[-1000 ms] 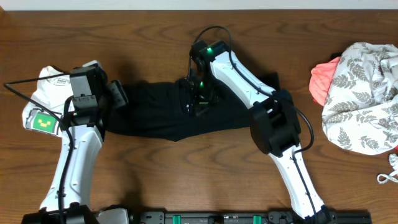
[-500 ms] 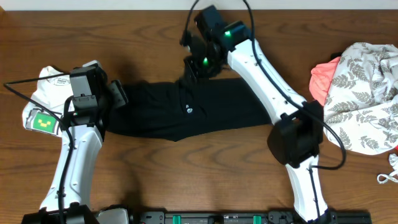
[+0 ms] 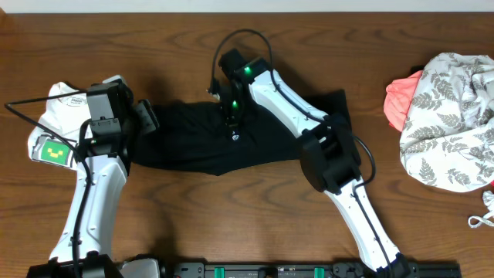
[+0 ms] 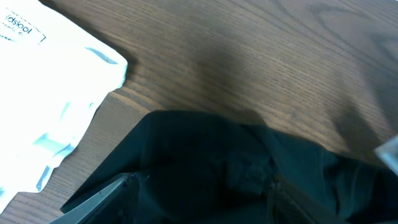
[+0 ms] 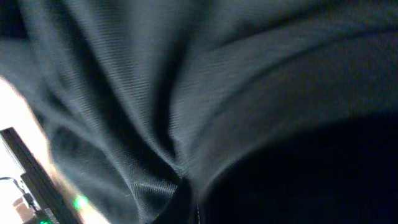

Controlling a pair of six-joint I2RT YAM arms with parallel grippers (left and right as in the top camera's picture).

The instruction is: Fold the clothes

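A black garment (image 3: 185, 147) lies spread flat across the middle of a wooden bench (image 3: 247, 224). It runs left to right between two white robot arms that rise from the near edge. The cloth looks soft, thin and light, so it should drape and wrinkle rather than keep its shape. It will probably slide easily on the wood. A corner or hem looks like the best place to hold it, since a pinch mid-panel would only lift a tent of cloth.

The left gripper (image 3: 147, 116) hovers low over the garment's left end with its jaws apart, holding nothing. Just left of it is a white folded shirt (image 3: 65, 100).

Farther back, the right arm bends sharply at the elbow and reaches in over the garment. The right gripper (image 3: 234, 117) points down just beyond a tiny white logo (image 3: 236, 139). It is clenched, and the creases that converge on it in the right wrist view suggest it has pinched the cloth. A pile of patterned cloth (image 3: 455, 116) sits well apart at the right.
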